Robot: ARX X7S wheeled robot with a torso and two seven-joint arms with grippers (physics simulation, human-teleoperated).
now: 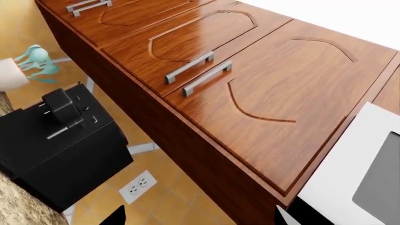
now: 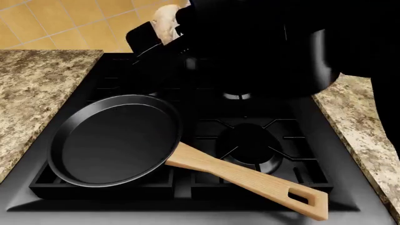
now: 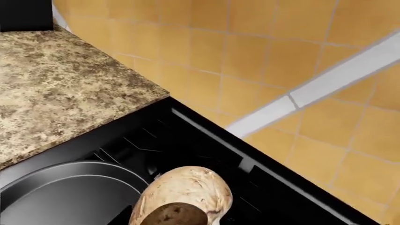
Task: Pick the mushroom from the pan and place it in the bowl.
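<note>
The mushroom (image 2: 164, 18), pale tan with a brown end, is held in my right gripper (image 2: 157, 29), raised above the back of the stove, behind the pan. In the right wrist view the mushroom (image 3: 187, 194) fills the space between the jaws, with the pan's rim (image 3: 69, 180) to its left. The black pan (image 2: 65, 136) sits empty on the front left burner, its wooden handle (image 2: 250, 180) pointing front right. My left gripper (image 1: 198, 220) is open and empty, shown only in the left wrist view, facing wall cabinets. The bowl is out of view.
Granite counter (image 2: 37, 89) lies left of the black stove (image 2: 250, 140), and more counter (image 2: 356, 117) to its right. The left wrist view shows wooden cabinets (image 1: 250, 93), a black appliance (image 1: 59, 150), a wall outlet (image 1: 137, 186) and a white microwave (image 1: 362, 178).
</note>
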